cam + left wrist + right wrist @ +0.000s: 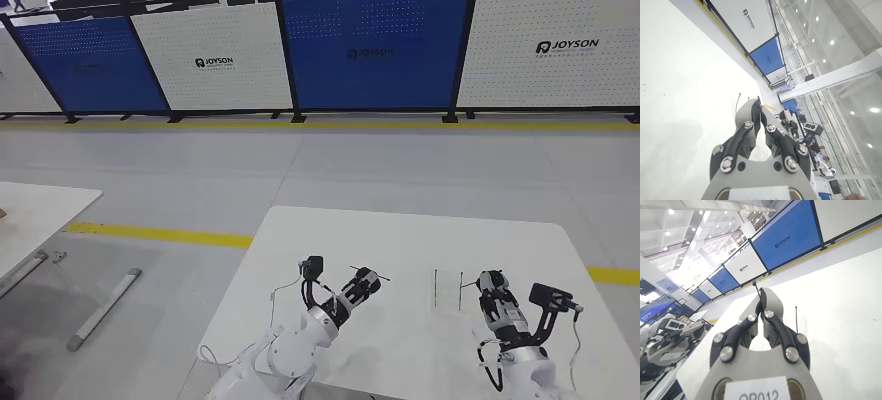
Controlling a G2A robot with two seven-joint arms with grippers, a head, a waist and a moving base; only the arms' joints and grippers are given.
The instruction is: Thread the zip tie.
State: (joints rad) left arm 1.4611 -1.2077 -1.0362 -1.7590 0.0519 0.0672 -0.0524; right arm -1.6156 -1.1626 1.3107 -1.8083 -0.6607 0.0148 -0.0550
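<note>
R tool point(761, 293) is clamping shut on a zip tie point(755, 285), w/ the tie's head sticking out past the tips, over the white desk point(838, 294). A second zip tie point(796, 319) is lying flat on the desk near that tool. L tool point(759, 107) is sitting w/ fingers pressed together, well apart from R tool; can't tell if anything's btwn them.
</note>
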